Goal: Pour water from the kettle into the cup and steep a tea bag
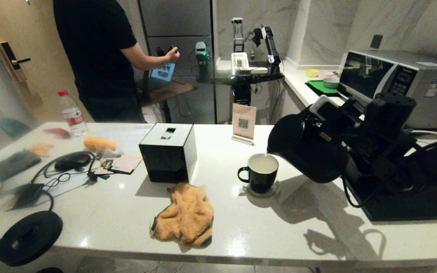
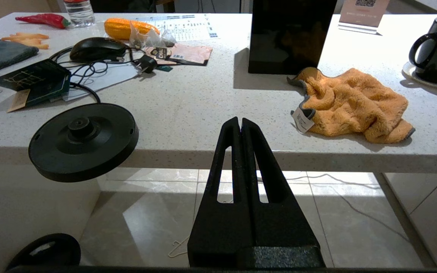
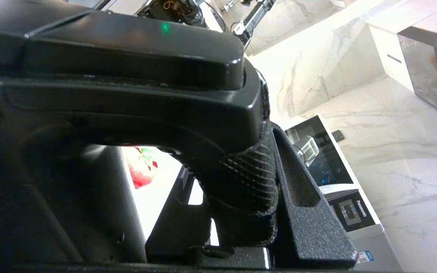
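The left hand [image 2: 241, 125] has matte black, tapered, slotted fingers; the right hand [image 3: 275, 197] is textured black, with a black cable.

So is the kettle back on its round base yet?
No: in the head view the right gripper holds the kettle tilted, spout over the cup, while the round base sits bare at the counter's far left.

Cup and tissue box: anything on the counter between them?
Bare counter between the cup and tissue box in the head view; the orange cloth lies nearer the edge.
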### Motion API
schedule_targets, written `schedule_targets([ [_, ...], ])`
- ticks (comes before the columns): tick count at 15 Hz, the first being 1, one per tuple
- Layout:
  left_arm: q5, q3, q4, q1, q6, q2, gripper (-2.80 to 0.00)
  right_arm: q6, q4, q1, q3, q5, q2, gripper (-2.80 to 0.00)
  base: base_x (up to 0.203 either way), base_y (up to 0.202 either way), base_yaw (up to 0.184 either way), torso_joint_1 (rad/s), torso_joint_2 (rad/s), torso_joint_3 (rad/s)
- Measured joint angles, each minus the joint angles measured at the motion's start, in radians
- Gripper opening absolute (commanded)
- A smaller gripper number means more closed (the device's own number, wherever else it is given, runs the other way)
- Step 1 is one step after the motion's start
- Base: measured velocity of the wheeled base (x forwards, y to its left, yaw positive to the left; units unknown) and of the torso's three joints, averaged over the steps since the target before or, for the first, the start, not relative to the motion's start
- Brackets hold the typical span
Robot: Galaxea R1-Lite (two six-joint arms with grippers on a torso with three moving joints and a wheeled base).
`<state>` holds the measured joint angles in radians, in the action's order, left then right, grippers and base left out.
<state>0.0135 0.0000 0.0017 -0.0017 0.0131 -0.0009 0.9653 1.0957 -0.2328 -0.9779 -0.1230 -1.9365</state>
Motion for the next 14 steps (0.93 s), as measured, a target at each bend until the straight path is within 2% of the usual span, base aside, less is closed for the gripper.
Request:
schedule_targets([
  [14,0.0,0.0,0.0,0.0,0.0,0.0,-2.8,0.013,0.0,0.0,0.005,0.001,0.015,-2.8,0.0,0.0,0.0,0.0,0.0,0.0],
])
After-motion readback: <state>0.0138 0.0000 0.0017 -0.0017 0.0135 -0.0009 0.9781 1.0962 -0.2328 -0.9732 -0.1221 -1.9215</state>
